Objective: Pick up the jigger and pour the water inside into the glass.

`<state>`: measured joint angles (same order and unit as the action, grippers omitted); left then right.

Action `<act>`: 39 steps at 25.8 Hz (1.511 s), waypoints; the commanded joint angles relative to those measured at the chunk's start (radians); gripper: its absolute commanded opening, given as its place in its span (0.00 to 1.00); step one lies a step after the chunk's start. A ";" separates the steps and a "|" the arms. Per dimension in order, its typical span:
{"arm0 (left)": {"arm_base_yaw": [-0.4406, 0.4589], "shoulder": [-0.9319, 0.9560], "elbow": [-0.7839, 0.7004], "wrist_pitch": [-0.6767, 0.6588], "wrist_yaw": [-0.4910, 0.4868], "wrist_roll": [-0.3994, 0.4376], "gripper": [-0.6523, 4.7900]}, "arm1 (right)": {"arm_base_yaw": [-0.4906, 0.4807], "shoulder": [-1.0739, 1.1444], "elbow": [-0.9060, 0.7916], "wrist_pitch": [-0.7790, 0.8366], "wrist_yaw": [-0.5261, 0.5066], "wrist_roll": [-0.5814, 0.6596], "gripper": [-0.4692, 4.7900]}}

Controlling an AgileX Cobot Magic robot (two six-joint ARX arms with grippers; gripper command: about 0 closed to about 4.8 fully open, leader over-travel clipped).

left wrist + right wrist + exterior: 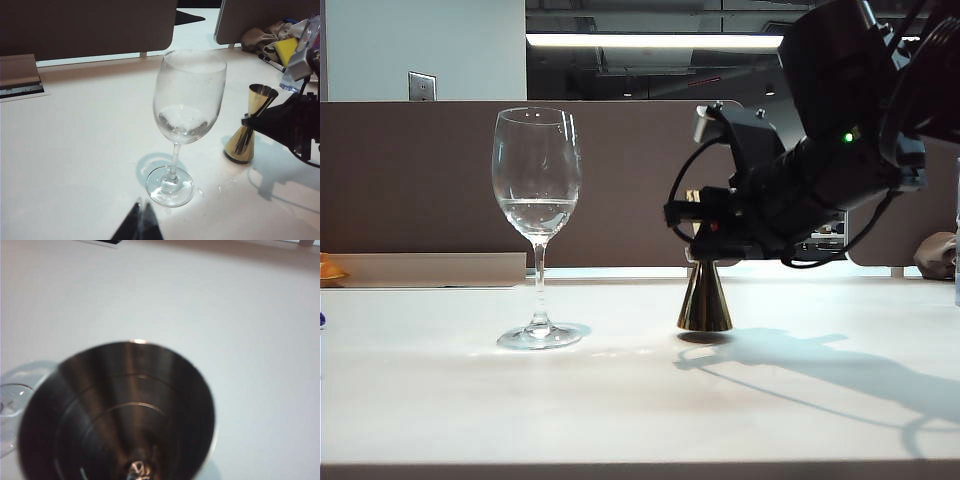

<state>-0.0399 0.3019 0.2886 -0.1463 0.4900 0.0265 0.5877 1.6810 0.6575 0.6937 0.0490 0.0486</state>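
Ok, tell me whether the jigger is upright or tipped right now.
Upright. The jigger is held just above the table, wide lower cone down, the right claw at its waist, beside the glass.

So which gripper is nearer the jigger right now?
The right. The right gripper is closed on the jigger at its waist, with its base just above the table. The left gripper is back on the near side of the glass, holding nothing.

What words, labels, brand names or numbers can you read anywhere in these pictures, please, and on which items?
None can be read.
The jigger, held at its waist by the right pincer, shows only plain rings inside its cup.
The glass is unmarked.
The left pincer is bare.
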 commanded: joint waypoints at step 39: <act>0.002 -0.296 0.009 -0.146 0.015 0.024 0.11 | 0.095 -0.233 -0.045 -0.283 0.268 0.034 0.63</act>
<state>-0.0399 0.0265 0.2913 -0.2565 0.5079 0.0517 0.6823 1.4887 0.6228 0.4526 0.2897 0.0807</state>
